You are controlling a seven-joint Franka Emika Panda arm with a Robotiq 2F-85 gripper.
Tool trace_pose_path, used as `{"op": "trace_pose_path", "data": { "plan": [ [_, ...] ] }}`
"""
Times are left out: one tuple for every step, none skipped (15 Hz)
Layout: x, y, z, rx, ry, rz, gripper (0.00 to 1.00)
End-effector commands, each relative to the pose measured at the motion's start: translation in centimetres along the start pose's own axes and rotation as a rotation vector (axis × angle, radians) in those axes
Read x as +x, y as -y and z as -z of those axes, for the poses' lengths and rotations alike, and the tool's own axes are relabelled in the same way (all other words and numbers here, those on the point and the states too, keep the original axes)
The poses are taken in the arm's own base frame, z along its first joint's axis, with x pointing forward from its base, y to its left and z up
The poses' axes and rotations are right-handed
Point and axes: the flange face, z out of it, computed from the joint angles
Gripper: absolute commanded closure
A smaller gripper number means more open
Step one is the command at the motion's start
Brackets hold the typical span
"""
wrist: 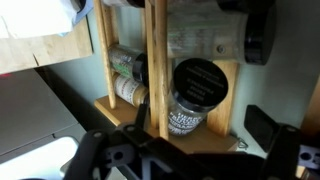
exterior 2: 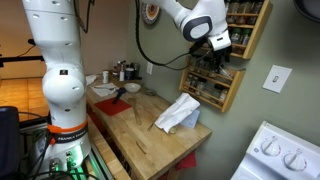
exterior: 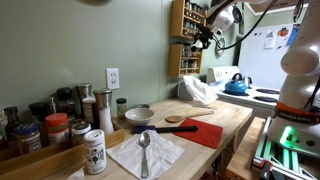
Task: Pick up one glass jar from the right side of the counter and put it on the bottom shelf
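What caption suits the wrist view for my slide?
Black-lidded glass jar at the wooden spice rack, small jars beside it, robot's hand close.

A metal spoon (exterior: 144, 150) lies on a white napkin (exterior: 168, 152), with a white-labelled spice tin (exterior: 95, 152) just beside the napkin at nine o'clock. At the napkin's twelve o'clock sits a small bowl (exterior: 139, 115). A wooden spoon (exterior: 181, 120) lies at the bowl's three o'clock, just beside a red mat (exterior: 207, 133). A crumpled white cloth (exterior: 197, 92) lies near a blue kettle (exterior: 236, 86), which stands on the white stove (exterior: 262, 97). A wall outlet (exterior: 113, 77) is set in the green wall.
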Motion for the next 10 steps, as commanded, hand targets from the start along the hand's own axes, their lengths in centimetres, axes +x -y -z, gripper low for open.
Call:
{"op": "trace_pose_path", "data": {
  "plan": [
    [-0.78, 0.78, -0.43, -0.003, 0.043, -0.025, 0.17],
    [-0.73, 0.77, -0.40, -0.005, 0.045, -0.029, 0.31],
    [-0.65, 0.77, -0.35, -0.005, 0.045, -0.034, 0.32],
    [-0.57, 0.92, -0.17, 0.001, 0.044, -0.037, 0.39],
    [-0.54, 1.07, 0.04, 0.009, 0.044, -0.038, 0.47],
    [-0.57, 1.09, 0.23, 0.015, 0.045, -0.037, 0.36],
    [-0.58, 1.09, 0.23, 0.016, 0.044, -0.037, 0.22],
    [-0.52, 1.08, 0.35, 0.018, 0.044, -0.034, 0.10],
    [-0.51, 1.10, 0.43, 0.019, 0.045, -0.031, 0.05],
    [-0.48, 1.04, 0.35, 0.015, 0.044, -0.031, 0.00]
  ]
}}
